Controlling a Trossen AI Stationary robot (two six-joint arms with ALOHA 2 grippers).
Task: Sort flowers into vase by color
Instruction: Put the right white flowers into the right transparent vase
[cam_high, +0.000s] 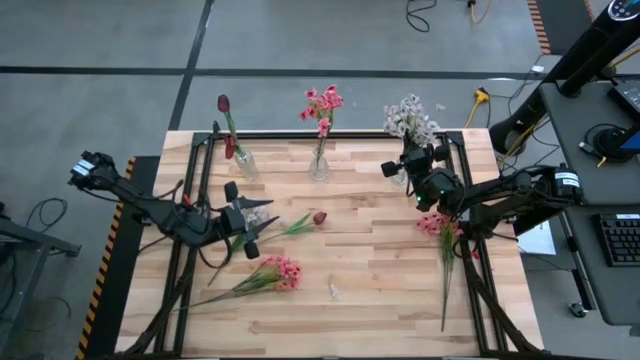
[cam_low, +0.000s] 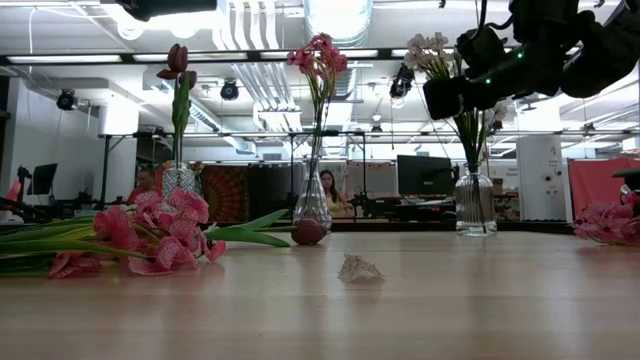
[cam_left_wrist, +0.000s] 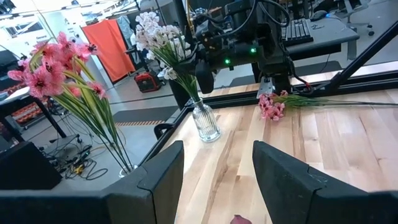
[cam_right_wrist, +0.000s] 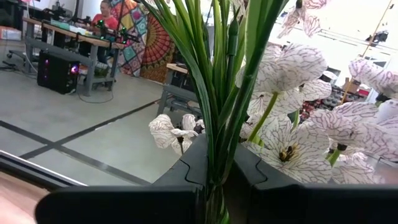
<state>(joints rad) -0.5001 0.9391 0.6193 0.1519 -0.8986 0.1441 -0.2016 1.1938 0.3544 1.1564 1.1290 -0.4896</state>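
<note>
While your overhead camera lays out the whole counter (cam_high: 380, 310), only the right wrist camera shows what the right claw (cam_right_wrist: 216, 165) is doing: its two dark fingers are clenched on the green stems of the white spray (cam_right_wrist: 292, 81), just under the veined white blossoms. From above, that right claw (cam_high: 412, 172) sits by the far right corner over the right-hand vase (cam_high: 400, 176), its arm reaching in from the right edge with the wrist turned toward the far edge. The low camera adds what the top view hides: the right vase (cam_low: 475, 205) stands upright with stems in it, and the dark arm hangs above it.

Your left claw (cam_high: 255, 222) is raised high near the left middle of the counter, arm stretched in from the left edge. Its wrist camera shows the fingers (cam_left_wrist: 163, 177) parted, with bare wood between them and a sliver of dark red at the picture's lower edge; they hold nothing. Just beside them from above lies a red tulip (cam_high: 318, 217).

Along the far edge, the left vase (cam_high: 245, 163) holds a red tulip bud and the middle vase (cam_high: 319, 165) a pink bloom. One pink cluster (cam_high: 280, 272) lies toward the near left, another pink stem (cam_high: 437, 224) near the right edge. A small pale scrap (cam_low: 359, 268) rests mid-counter.
</note>
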